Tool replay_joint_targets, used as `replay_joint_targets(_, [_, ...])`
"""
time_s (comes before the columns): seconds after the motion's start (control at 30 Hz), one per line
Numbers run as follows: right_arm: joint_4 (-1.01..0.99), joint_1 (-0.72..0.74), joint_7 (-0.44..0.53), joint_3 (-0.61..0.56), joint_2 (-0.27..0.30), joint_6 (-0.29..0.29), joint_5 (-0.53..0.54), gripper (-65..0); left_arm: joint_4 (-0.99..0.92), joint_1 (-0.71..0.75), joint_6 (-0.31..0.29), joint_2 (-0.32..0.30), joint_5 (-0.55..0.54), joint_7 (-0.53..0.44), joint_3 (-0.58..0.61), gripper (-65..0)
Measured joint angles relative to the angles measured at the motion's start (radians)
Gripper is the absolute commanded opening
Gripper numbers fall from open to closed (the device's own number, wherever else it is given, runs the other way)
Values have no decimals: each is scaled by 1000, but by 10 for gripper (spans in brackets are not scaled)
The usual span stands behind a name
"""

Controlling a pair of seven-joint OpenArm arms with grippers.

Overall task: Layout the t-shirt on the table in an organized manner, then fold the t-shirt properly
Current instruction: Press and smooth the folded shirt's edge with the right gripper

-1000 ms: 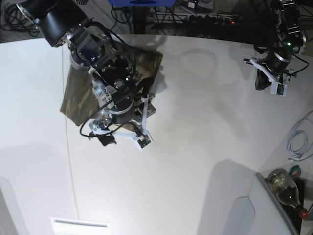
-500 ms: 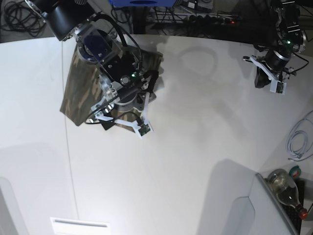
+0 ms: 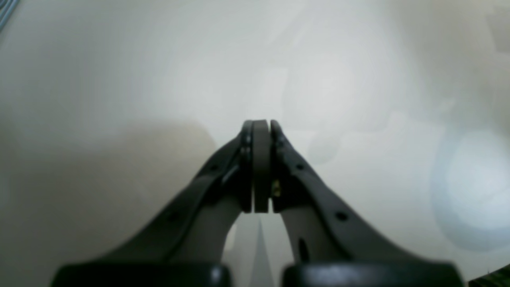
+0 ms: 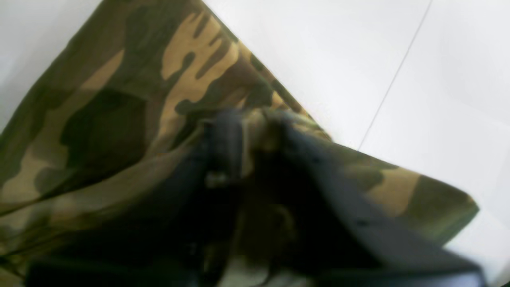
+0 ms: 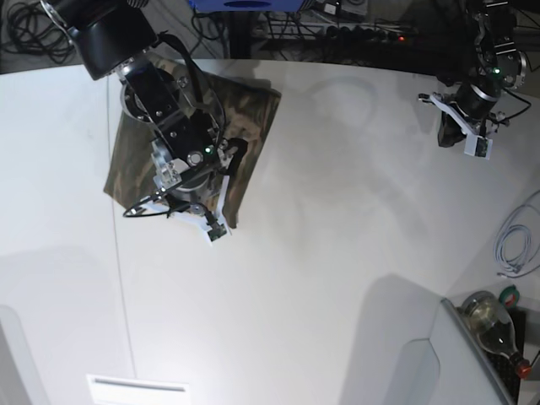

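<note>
White and smooth, the table (image 5: 337, 253) fills nearly the whole room view, crossed by one thin dark seam line (image 5: 118, 253) running front to back near its far-left side; behind its back edge hang tangled black cables (image 5: 354, 25) and a blue object too cropped to name. On the table's upper left lies the t-shirt (image 5: 253, 126), a compact folded slab of olive, brown and tan camouflage, its left edge just beside the seam in the right wrist view, where the cloth (image 4: 119, 99) takes up most of the picture. Over it leans the right arm, and the right gripper (image 5: 198, 198) sits low on the shirt's front edge, its dark fingers (image 4: 223, 151) pressed in with a ridge of camouflage cloth pinched between them. Far across, at the table's upper right corner, the left gripper (image 5: 456, 131) hangs above bare white surface, well apart from the shirt; in its own camera the left gripper's (image 3: 261, 167) two black jaws are pressed flat together with nothing between. Off the lower right corner stands a glass bottle (image 5: 494, 325) with a red cap, beside a coil of pale cable (image 5: 515, 245). No brand or writing is legible on anything.
</note>
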Motion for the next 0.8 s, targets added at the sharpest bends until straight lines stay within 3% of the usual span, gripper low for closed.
replay_joint_targets(0.17, [35, -15, 0, 0, 0, 0, 2, -642, 0, -1, 0, 1, 0, 0, 0, -650])
replay_joint_targets(0.37, [214, -66, -3, -10, 0, 2, 4, -642, 0, 0, 0, 0, 0, 0, 0, -650])
replay_joint_targets(0.5, [285, -84, -2, 0, 0, 114, -2, -642, 0, -3, 0, 0, 0, 0, 0, -650])
replay_joint_targets(0.8, [312, -113, 65, -23, -35, 126, -6, -642, 0, -2, 0, 0, 0, 1, 8, -650])
